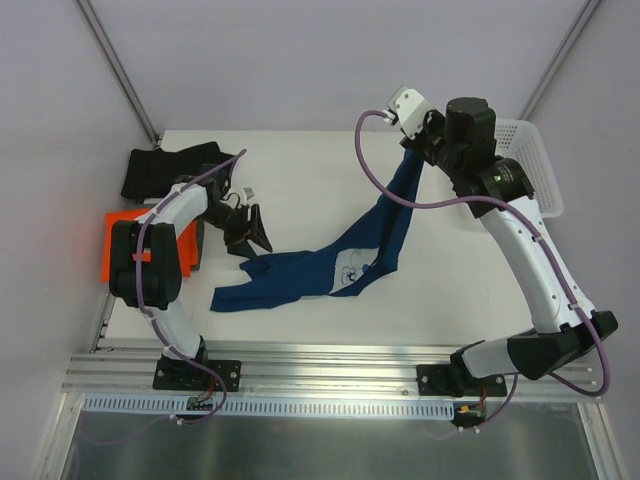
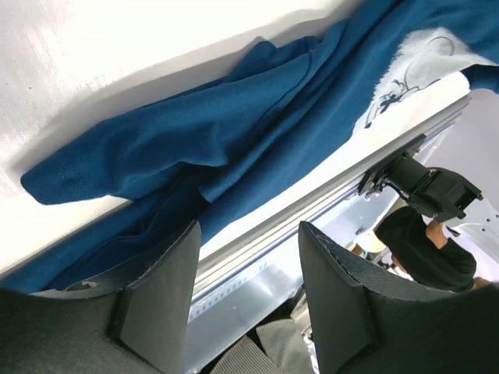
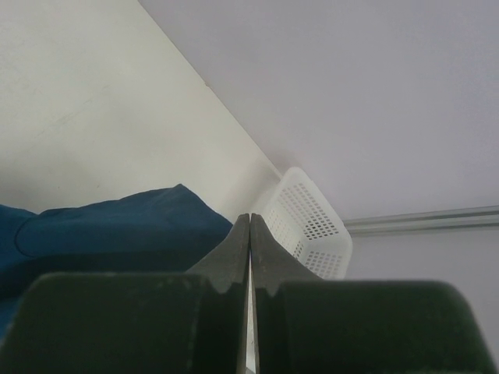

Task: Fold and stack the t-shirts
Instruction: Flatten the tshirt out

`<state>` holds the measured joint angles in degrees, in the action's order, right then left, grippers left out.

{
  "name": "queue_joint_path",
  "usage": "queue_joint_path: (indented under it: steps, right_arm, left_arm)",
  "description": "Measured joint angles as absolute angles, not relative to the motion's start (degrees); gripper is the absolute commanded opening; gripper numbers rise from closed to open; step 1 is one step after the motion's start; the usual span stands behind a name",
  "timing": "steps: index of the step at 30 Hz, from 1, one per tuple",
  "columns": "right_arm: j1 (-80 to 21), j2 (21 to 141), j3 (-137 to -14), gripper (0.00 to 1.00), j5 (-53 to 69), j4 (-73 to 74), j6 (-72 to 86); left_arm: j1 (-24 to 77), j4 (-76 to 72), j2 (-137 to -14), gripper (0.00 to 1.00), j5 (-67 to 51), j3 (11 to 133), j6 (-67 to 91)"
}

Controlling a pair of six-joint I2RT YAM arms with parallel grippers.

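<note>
The navy blue t-shirt [image 1: 330,262] lies stretched across the table, its white print [image 1: 350,270] facing up. One end is lifted up to my right gripper [image 1: 412,152], which is shut on it at the back right. In the right wrist view the jaws [image 3: 250,220] are pressed together with the navy cloth [image 3: 117,226] beside them. My left gripper [image 1: 252,235] is open and empty, just above the shirt's left end; in the left wrist view [image 2: 249,230] the cloth [image 2: 234,125] lies ahead of its fingers. The orange shirt [image 1: 125,240] and the black shirt [image 1: 165,165] lie at the far left.
The white lattice basket [image 1: 535,165] stands at the back right, close to my right arm, and shows in the right wrist view [image 3: 308,218]. The aluminium rail [image 1: 330,365] runs along the table's near edge.
</note>
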<state>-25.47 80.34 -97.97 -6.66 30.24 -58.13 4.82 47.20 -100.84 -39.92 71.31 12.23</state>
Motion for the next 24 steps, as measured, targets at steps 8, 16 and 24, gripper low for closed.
queue_joint_path:
  steps: [8, 16, 24]
  right_arm:
    - [-25.3, 80.3, -98.0, 0.01, -6.7, 30.3, -58.2]
    - [-23.6, 80.2, -97.6, 0.01, -6.7, 30.3, -58.2]
    - [-23.0, 80.7, -97.6, 0.0, -6.7, 30.2, -58.1]
  left_arm:
    - [4.9, 47.3, -106.7, 0.5, -39.9, 71.3, 12.1]
    - [5.1, 47.5, -112.0, 0.46, -40.0, 72.7, 12.0]
    - [6.5, 47.8, -115.2, 0.42, -40.3, 76.9, 12.0]
